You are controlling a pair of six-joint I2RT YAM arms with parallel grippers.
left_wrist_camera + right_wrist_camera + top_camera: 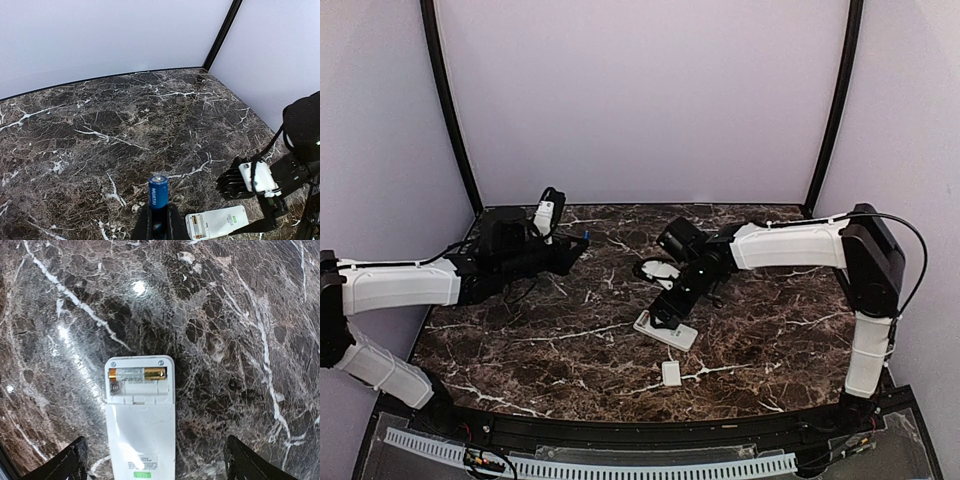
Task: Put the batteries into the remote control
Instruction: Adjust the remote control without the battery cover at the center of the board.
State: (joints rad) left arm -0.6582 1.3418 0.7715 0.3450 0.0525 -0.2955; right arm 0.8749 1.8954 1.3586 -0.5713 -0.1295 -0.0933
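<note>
The remote control (140,440) lies face down on the marble table (520,340), near the middle and a little toward the right edge, with its battery bay open at one end. The pale tan battery (137,373) already sits in one slot, and the slot beside it is empty. The small white cover (671,373) lies apart from the remote, closer to the near edge.

The left gripper (572,250) is clamped on the bluish battery (158,196), holding about its lower half, so only the upper part sticks out beyond the fingers. It hangs toward the far-left corner, well apart from the remote. The right gripper (155,442) hovers over the remote with its fingers spread wide, holding nothing.

The likeliest trouble is probably the partial grip. With only about half of the battery held, contact with the bay wall could lever it sideways or twist it out of the fingers, and a dropped cylinder would roll across the smooth marble. The remote also looks unrestrained, so a push from the battery could slide or turn it unless the right gripper steadies it first. The two grippers would then be working just beside each other and could collide. Polarity is a further risk, since the frames do not show which end of the blue cell is which. A careless entry might also dislodge the seated tan battery.
</note>
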